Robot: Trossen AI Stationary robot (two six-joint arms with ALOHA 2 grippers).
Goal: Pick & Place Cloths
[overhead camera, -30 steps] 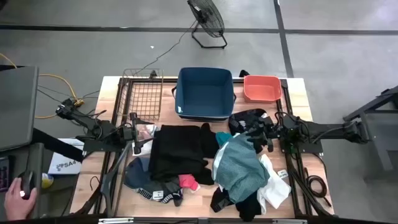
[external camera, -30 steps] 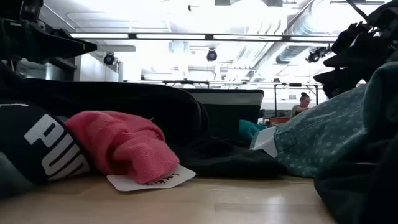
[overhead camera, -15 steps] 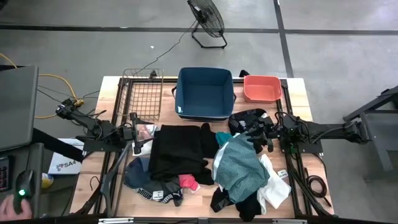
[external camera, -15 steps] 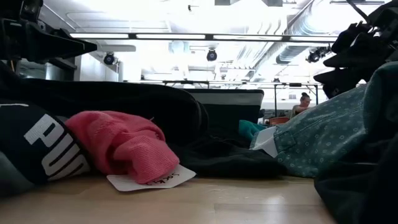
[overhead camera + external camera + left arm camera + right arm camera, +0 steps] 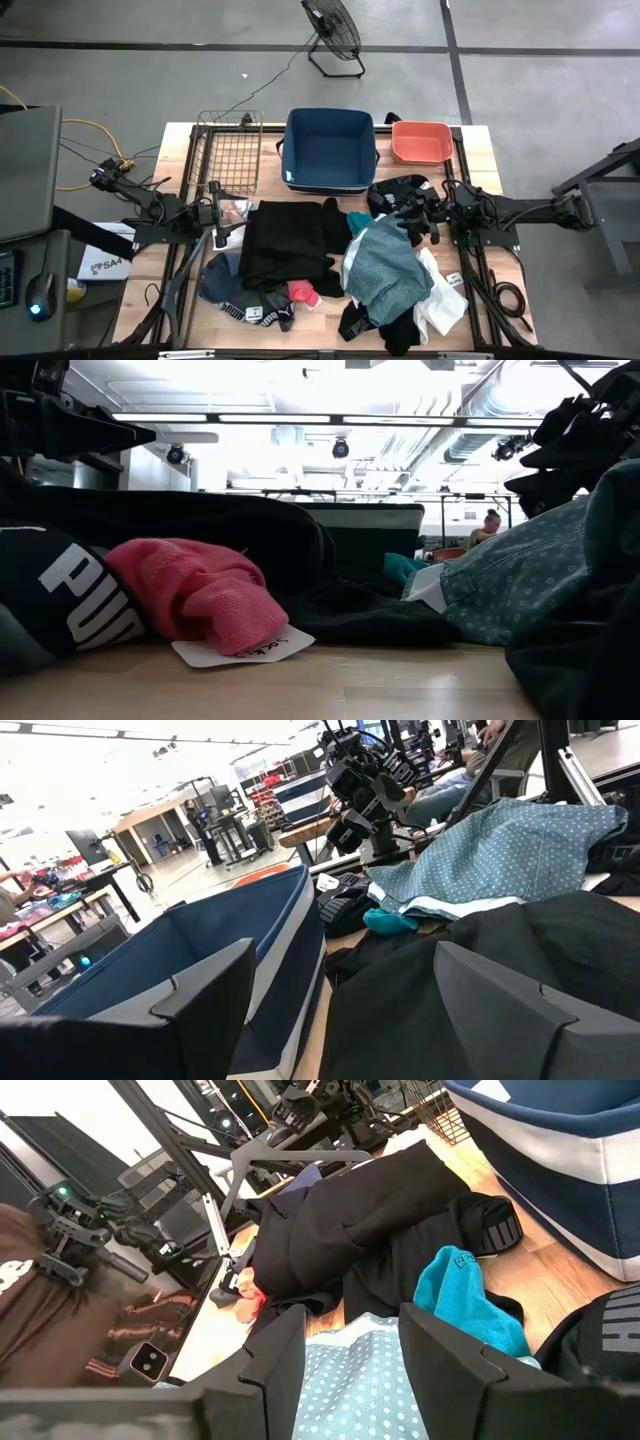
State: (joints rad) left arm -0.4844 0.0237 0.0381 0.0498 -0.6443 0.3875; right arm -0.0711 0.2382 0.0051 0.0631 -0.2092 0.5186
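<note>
Right gripper (image 5: 412, 222) nearest, fingers apart, empty, just above the teal dotted cloth (image 5: 385, 265), frame centre-right.

Materials on the wooden table (image 5: 480, 150) as I see them.
Beside the blue fabric bin (image 5: 330, 150): glossy coral plastic tub (image 5: 420, 142), bare metal wire basket (image 5: 228, 152); before it, soft matt cloths (image 5: 290, 245), one dotted teal weave (image 5: 385, 265), one nubbly pink knit (image 5: 195, 595).

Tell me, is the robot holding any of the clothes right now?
No. Both the left gripper and right gripper are open and empty, hovering by the cloths.
</note>
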